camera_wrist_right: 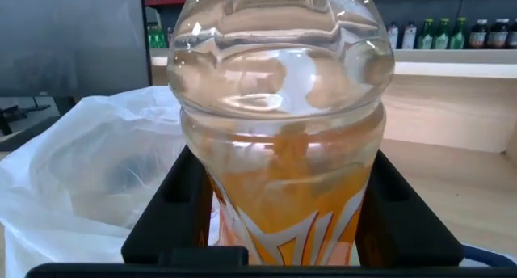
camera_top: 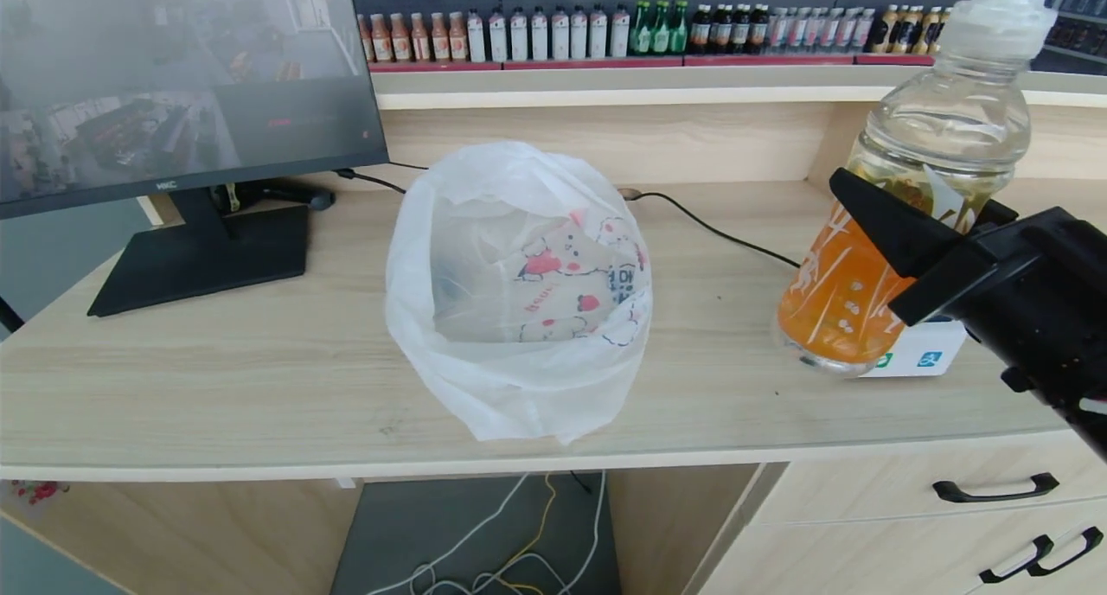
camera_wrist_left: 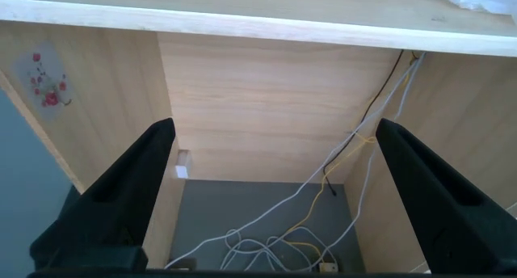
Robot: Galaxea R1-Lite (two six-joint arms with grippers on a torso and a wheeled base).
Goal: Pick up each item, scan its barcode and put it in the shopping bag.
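Clear plastic makes up the bottle: ribbed, bulbous at the shoulder, with a white cap, pale liquid and a glossy orange label round its lower half. It stands upright at the right end of the counter, a pale wood-grain slab. Its base is low over the top, just in front of a small white box (I cannot tell whether it touches the wood). The right claw is clamped on the label band. In the right wrist view its matte black fingers press both sides of the bottle.

Left of it, mid-counter, sits the bag, thin crinkled white film with its mouth open upward. A cartoon print shows on its film.

The left claw is spread wide and holds nothing. It is below the counter's near edge, facing the recess where loose wires lie tangled.

A flat black monitor stands far left. A thin black cable snakes across the far side, and a shelf of bottles runs behind.
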